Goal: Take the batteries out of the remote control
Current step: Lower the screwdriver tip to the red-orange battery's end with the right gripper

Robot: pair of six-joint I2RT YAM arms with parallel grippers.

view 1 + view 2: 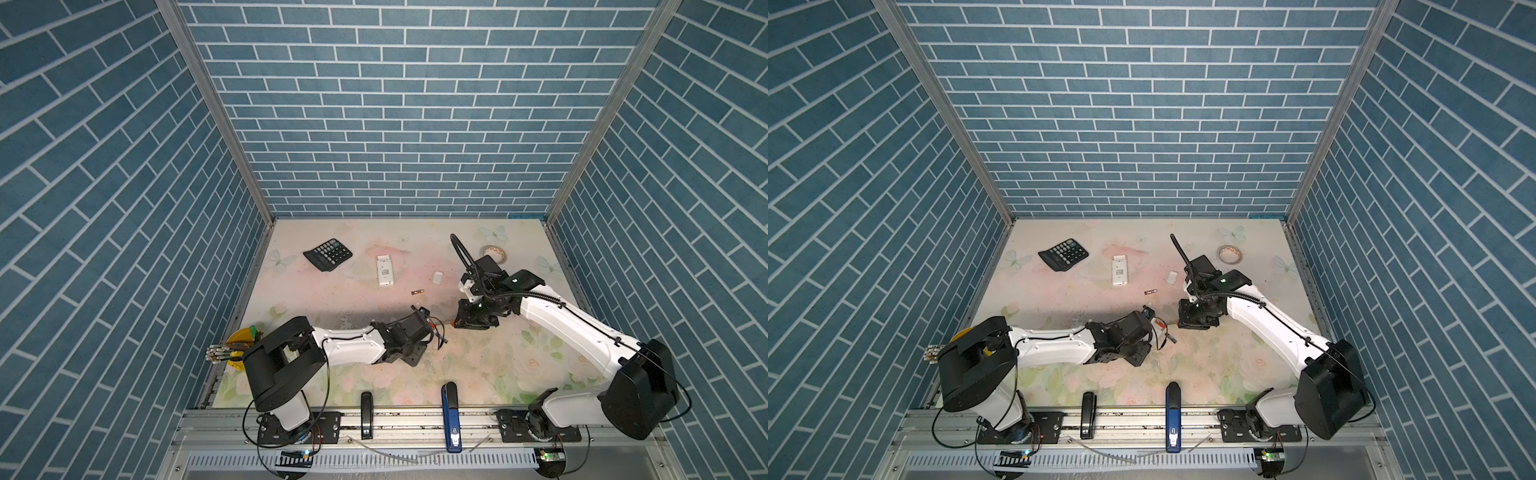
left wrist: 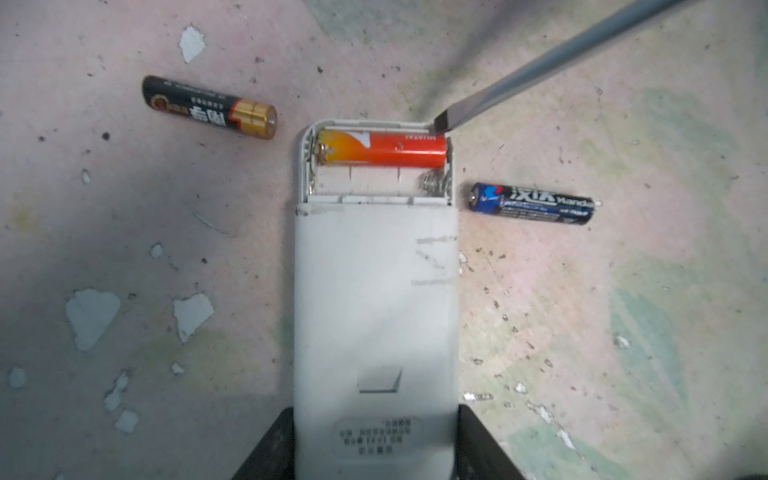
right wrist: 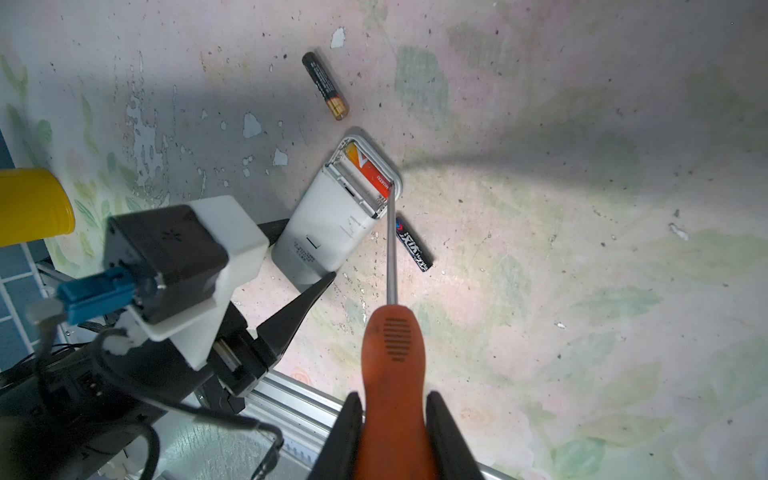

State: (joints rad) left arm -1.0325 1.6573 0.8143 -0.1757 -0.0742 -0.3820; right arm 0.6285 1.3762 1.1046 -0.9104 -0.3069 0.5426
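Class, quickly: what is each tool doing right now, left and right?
Left tool: closed on the white remote control.
Right tool: closed on the orange-handled screwdriver.

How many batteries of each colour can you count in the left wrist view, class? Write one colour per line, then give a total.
Black and gold battery, loose on the table: 1
Orange battery, in the remote: 1
Blue battery, loose on the table: 1
Total: 3
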